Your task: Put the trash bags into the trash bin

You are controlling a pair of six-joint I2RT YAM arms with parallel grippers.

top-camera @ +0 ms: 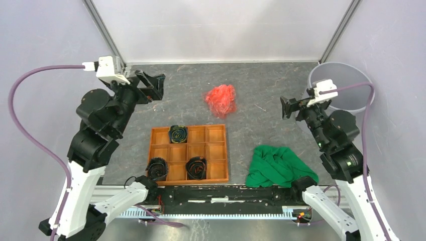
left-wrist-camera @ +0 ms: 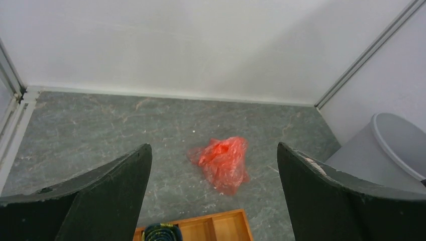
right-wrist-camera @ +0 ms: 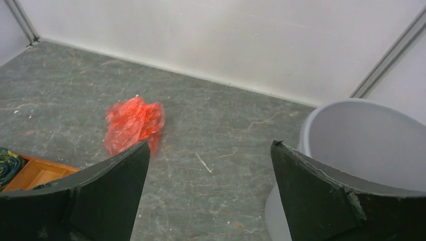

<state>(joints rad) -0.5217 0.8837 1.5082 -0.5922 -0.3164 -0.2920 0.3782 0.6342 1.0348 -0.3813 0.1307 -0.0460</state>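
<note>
**A:** Edges first. White walls (top-camera: 216,30) close off the far, left and right edges of the bench (top-camera: 261,125), and the arm bases sit along the near edge. A bare stretch of grey runs across the far half.

**B:** And in that stretch is the red bag (top-camera: 221,99), crumpled in a heap about midway along the far edge and a little out from the wall. It has bare bench all round it. It's well apart from the grey bin (top-camera: 346,100), which stands upright in the far right corner.

**A:** Bin contents?

**B:** The right wrist view shows only smooth grey inner wall. The bottom is out of sight.

**A:** On to the orange tray (top-camera: 216,134), against the near edge, left of centre. It holds three dark rolled items (top-camera: 177,134), one in the far row and two in the near row. The near-left one bulges over the tray's side.

**B:** A green cloth (top-camera: 279,165) is bunched at the near edge, just right of the tray.

**A:** Now the tools. The left tool (top-camera: 155,86) hangs by the far left corner with its jaws wide apart. It holds nothing and touches nothing.

**B:** The right tool (top-camera: 287,108) is also spread wide and empty. It is up off the bench near the right edge, just beside the bin. The left wrist view shows the bag ahead, between the black fingers (left-wrist-camera: 115,191).
</note>
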